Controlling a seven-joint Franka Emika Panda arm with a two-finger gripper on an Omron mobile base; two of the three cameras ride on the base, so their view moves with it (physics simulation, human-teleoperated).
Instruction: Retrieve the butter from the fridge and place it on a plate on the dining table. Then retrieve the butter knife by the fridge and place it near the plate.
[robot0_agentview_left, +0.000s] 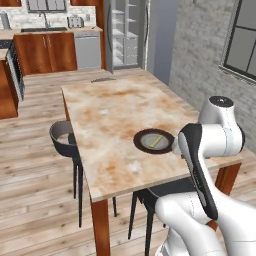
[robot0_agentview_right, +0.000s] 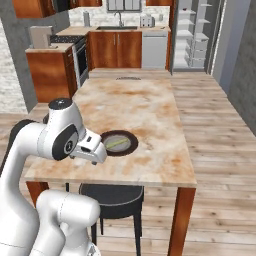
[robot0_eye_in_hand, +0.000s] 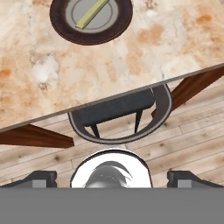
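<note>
Dark stool (robot0_agentview_left: 64, 136) at table's side; second stool (robot0_eye_in_hand: 117, 109) tucked under near edge; dishwasher (robot0_agentview_left: 88, 50) beside wooden cabinets (robot0_agentview_left: 46, 52).

The butter (robot0_agentview_left: 156, 141), a small pale-yellow stick, is seen lying flat and slanted in the grey-green middle of the plate (robot0_agentview_left: 139, 140). The round, dark-brown-rimmed plate is set on the dining table (robot0_agentview_left: 110, 115), close to its near edge. The table top is beige and tan, held up by reddish-brown legs. The fridge (robot0_agentview_left: 125, 35) is seen far behind with its pale shelves showing.
</note>
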